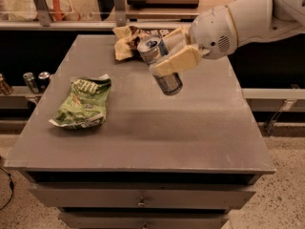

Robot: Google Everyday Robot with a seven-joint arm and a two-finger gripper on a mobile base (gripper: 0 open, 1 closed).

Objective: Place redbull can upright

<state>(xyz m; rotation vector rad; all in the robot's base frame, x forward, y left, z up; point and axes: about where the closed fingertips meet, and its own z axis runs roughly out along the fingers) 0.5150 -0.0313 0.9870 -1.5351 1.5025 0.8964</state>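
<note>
My gripper [160, 55] is over the back half of the table [190, 137], right of centre, arm coming in from the right. It's clamped on the redbull can [167, 81]: one cream finger [177, 61] across the front of the can, the other behind it. Can is tilted, not upright; silver top points up and back-left, base down and toward the front-right. The base is clear of the tabletop. Crumpled tan bag [124, 43] just behind the can at the back edge. Green snack bag [80, 104] lies flat on the left side, well apart. Three small dark cans [36, 81] sit on a low ledge left of the table.
</note>
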